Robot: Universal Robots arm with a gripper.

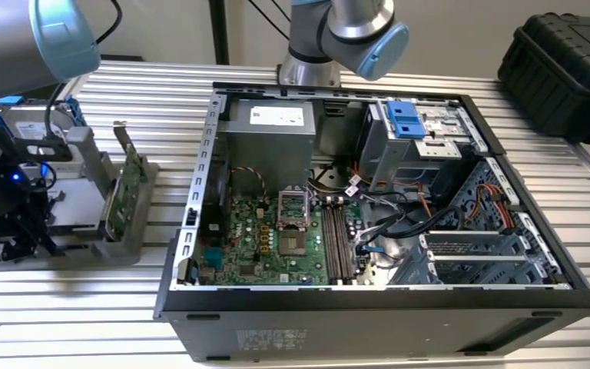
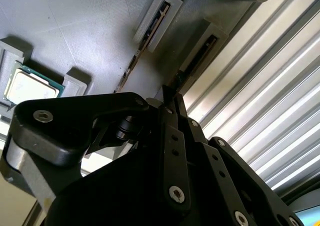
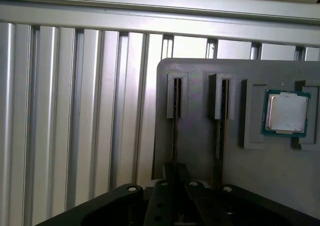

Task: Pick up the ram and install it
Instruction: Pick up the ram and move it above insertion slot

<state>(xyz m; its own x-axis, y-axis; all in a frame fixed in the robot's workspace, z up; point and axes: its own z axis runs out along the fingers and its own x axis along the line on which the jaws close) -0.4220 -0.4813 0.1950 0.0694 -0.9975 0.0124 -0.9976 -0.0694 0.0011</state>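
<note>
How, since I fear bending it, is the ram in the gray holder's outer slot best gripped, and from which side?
Probably by its long top edge, pinched across the two flat faces midway, coming straight down from above. The ram stands on edge in the gray holder, so only that thin edge is exposed, and the slot's end bracket blocks the end.

Ram (image 3: 175, 136) sits edge-on in gray holder (image 3: 198, 136) slot; chips unresolvable, lower end apparently behind gripper (image 3: 175, 170).
</note>
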